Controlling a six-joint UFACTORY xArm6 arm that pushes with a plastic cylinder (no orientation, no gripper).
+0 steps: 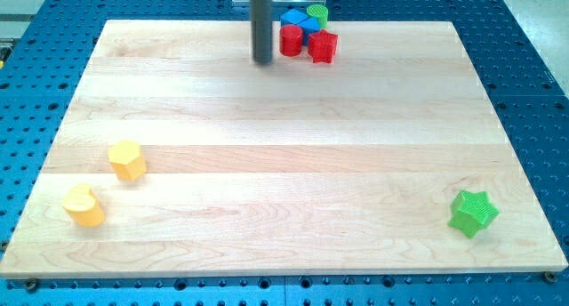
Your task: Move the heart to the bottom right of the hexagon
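Moving near the view's top edge, my tip [262, 60] is on the wooden board [284, 164], just left of a tight cluster of blocks. That cluster holds a red cylinder-like block [291, 41], a red star-shaped block [323, 47], two blue blocks [300, 21] whose shapes I cannot make out, and a green block [319, 12] behind them (partly hidden, shape unclear). My tip is close beside the red cylinder-like block, though I cannot tell if they touch. No jaws exist on this rod, so nothing is held. Well apart, at the view's lower left, lies the yellow heart [84, 205], below and left of the yellow hexagon [127, 160], near it but apart. A green star [472, 213] stands alone at the view's lower right.
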